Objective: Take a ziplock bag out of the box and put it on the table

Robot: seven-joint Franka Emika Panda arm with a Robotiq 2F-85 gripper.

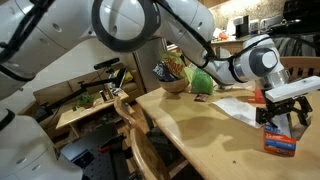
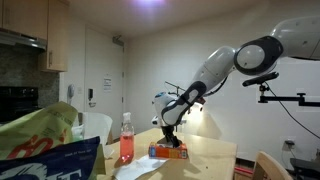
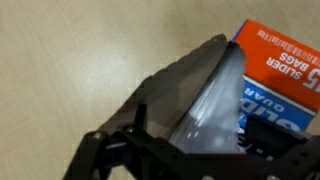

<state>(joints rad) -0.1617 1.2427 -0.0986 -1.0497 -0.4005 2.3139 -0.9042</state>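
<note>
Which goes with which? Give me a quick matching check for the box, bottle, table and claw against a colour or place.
Things:
1. box
2. bottle
3. table
4. claw

Colour or place:
A. pink
B. pale tan wood
C. black, just over the box
D. orange-red with a blue panel

Pairs: 1-D, 2-A, 3-B, 4-C

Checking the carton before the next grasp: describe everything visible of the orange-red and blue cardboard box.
The orange-red cardboard box with a blue panel and white lettering reading SLIDER BAGS lies on the pale tan wooden table, directly under the gripper. In the wrist view, a clear plastic bag protrudes from one end.
</note>
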